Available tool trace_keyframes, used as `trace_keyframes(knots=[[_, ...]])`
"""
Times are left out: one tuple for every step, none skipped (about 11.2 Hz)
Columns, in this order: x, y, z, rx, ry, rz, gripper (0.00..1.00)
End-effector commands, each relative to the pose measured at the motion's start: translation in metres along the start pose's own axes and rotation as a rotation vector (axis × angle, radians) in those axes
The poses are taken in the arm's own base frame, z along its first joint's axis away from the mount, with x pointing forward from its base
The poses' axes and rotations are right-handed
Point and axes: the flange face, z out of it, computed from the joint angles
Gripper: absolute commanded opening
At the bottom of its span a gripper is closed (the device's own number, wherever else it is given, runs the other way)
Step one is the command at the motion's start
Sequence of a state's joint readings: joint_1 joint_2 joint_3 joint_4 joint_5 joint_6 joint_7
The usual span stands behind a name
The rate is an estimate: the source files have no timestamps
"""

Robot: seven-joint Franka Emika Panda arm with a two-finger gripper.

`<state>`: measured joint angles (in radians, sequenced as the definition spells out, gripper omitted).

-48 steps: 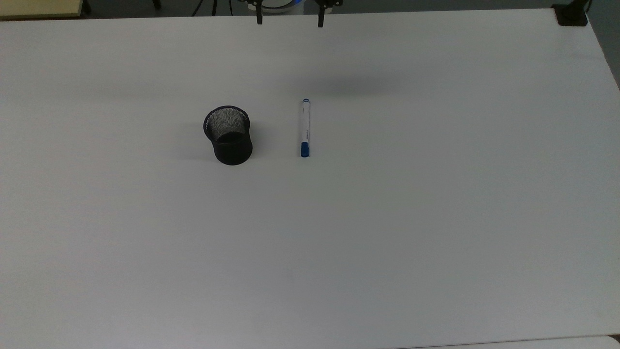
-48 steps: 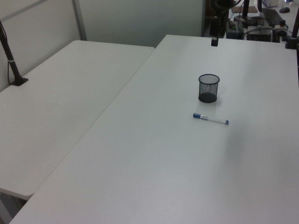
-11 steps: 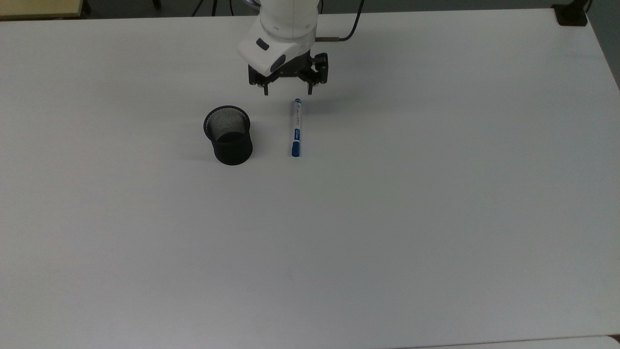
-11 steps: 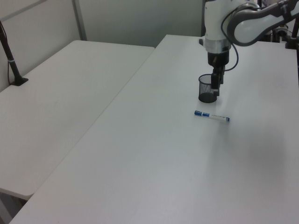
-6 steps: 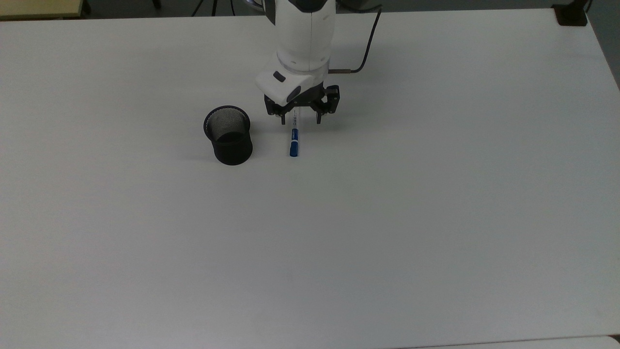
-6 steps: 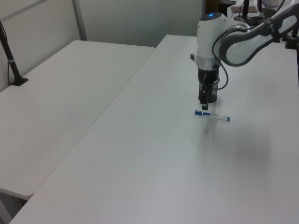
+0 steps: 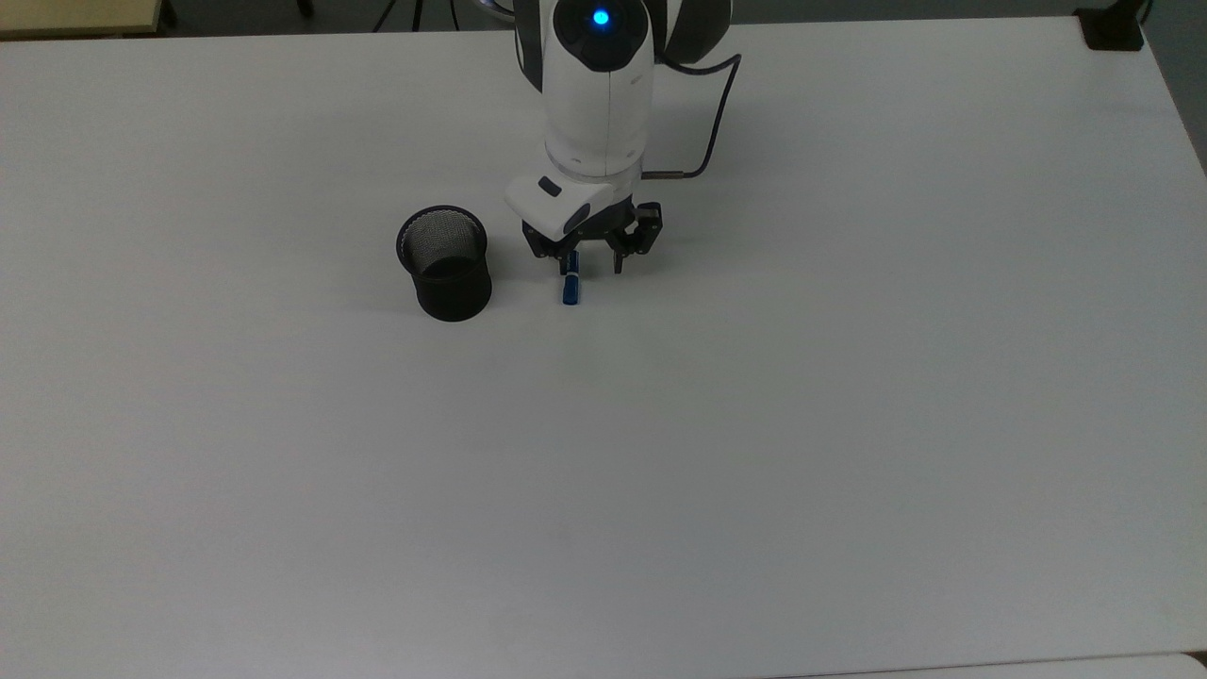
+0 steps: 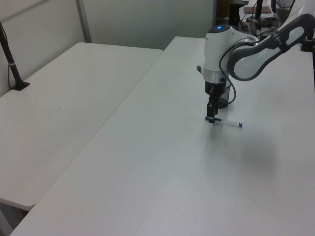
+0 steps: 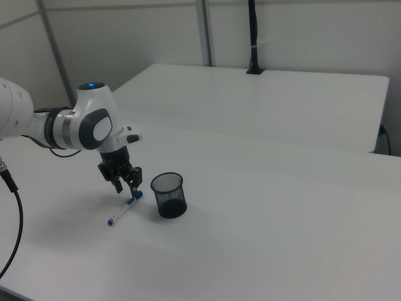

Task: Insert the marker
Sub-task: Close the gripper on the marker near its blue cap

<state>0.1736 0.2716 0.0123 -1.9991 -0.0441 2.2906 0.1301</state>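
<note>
The marker [image 7: 570, 289] lies flat on the white table [image 7: 849, 424], with its blue cap toward the top view's bottom. Its white barrel is mostly hidden under my gripper [image 7: 591, 269]. The gripper is open and low over the marker's cap end, and the marker sits close to the finger on the top view's left. In the left view, the gripper [image 8: 211, 117] stands on the capped end of the marker [image 8: 229, 123]. In the right view, the gripper [image 9: 128, 187] is at the upper end of the marker [image 9: 122, 212]. The black mesh cup [image 7: 444, 264] stands upright, a short way to the top view's left.
In the right view the cup [image 9: 169, 195] is just right of the gripper. The arm's grey cable [image 7: 702, 132] loops beside the wrist. A second white table [image 8: 64, 108] adjoins on the left view's left, with a black clamp post [image 8: 12, 64] on it.
The gripper has moved down the top view along the marker and lowered, from over the barrel to over the cap end. It is still open. The cup has not moved.
</note>
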Motion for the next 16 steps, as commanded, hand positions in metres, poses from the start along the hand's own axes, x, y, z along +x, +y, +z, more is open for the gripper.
trace_keyframes(knots=[[0.008,-0.004,0.007,-0.001,0.045,0.012,0.49],[0.008,-0.004,0.011,-0.004,0.044,0.025,0.49],[0.009,-0.004,0.012,-0.025,0.05,0.038,0.49],[0.008,-0.004,0.018,-0.051,0.046,0.044,0.49],[0.008,-0.007,0.021,-0.066,0.045,0.041,0.49],[0.01,-0.008,0.017,-0.07,0.049,0.037,0.5],[0.01,-0.008,0.013,-0.071,0.046,0.039,0.5],[0.01,-0.008,0.014,-0.072,0.043,0.038,0.5],[0.01,-0.009,0.016,-0.072,0.042,0.038,0.49],[0.01,-0.009,0.018,-0.072,0.04,0.037,0.39],[0.009,-0.009,0.02,-0.071,0.04,0.037,0.29],[0.009,-0.009,0.021,-0.072,0.04,0.035,0.24],[0.009,-0.009,0.021,-0.072,0.042,0.035,0.23],[0.009,-0.01,0.021,-0.071,0.042,0.034,0.19],[0.01,-0.009,0.019,-0.072,0.043,0.036,0.18],[0.01,-0.01,0.016,-0.072,0.043,0.035,0.18]])
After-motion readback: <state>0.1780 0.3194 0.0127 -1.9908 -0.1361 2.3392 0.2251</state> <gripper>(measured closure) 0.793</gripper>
